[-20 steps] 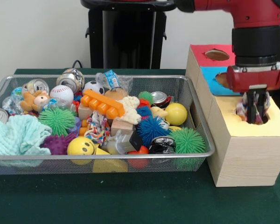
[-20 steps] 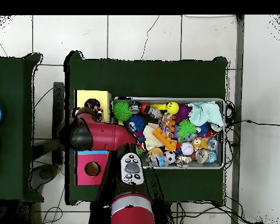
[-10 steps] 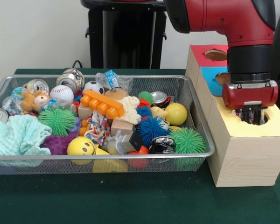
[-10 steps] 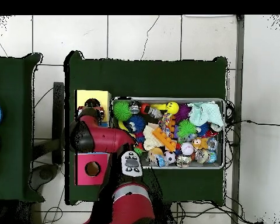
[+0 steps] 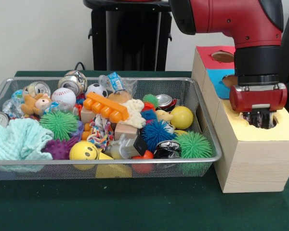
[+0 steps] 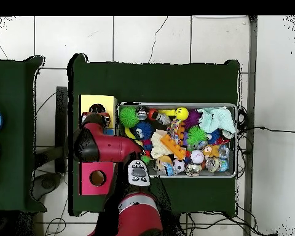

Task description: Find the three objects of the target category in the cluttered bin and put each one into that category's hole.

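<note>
My gripper is sunk into the round hole in the yellow top of the pale wooden box, right of the wire mesh bin. Its tips are down in the hole and I cannot tell its state. A bit of dotted fabric shows at the gripper. One whitish piece of fabric with coloured dots lies in the middle of the bin among the toys. In the overhead view the arm's wrist covers the near part of the yellow box, left of the bin.
The blue-topped box and the red-topped box stand behind the yellow one. The bin holds a teal towel, spiky balls, a yellow smiley ball, cans and a baseball. The black pedestal stands behind the bin.
One second ago the gripper held a dotted fabric piece just above the hole. It has gone down into the hole and the fabric still shows a little. Nothing has moved in the last half second.
</note>
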Robot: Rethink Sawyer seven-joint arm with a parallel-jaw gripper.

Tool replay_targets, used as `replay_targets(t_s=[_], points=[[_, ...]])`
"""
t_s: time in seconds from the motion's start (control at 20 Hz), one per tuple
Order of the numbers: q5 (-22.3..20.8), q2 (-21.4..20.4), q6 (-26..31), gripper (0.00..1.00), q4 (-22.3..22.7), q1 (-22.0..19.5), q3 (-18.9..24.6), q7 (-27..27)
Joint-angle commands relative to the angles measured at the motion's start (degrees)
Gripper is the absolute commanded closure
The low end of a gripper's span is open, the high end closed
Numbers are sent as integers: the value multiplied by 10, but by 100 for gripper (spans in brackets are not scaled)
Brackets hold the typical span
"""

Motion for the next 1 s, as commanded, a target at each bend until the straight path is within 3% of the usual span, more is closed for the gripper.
replay_targets(t_s=[0.05, 0.15, 0.2, 0.7, 0.8, 0.95, 1.0], points=[[16, 99, -3, 100, 62, -22, 58, 164], [7, 101, -40, 100, 65, -25, 61, 179], [1, 102, -68, 0, 67, -27, 65, 191], [18, 101, -73, 0, 69, -26, 64, 187], [0, 101, -82, 0, 68, -32, 71, 178], [5, 88, -62, 0, 79, -40, 81, 175], [16, 70, -28, 0, 89, -42, 84, 170]])
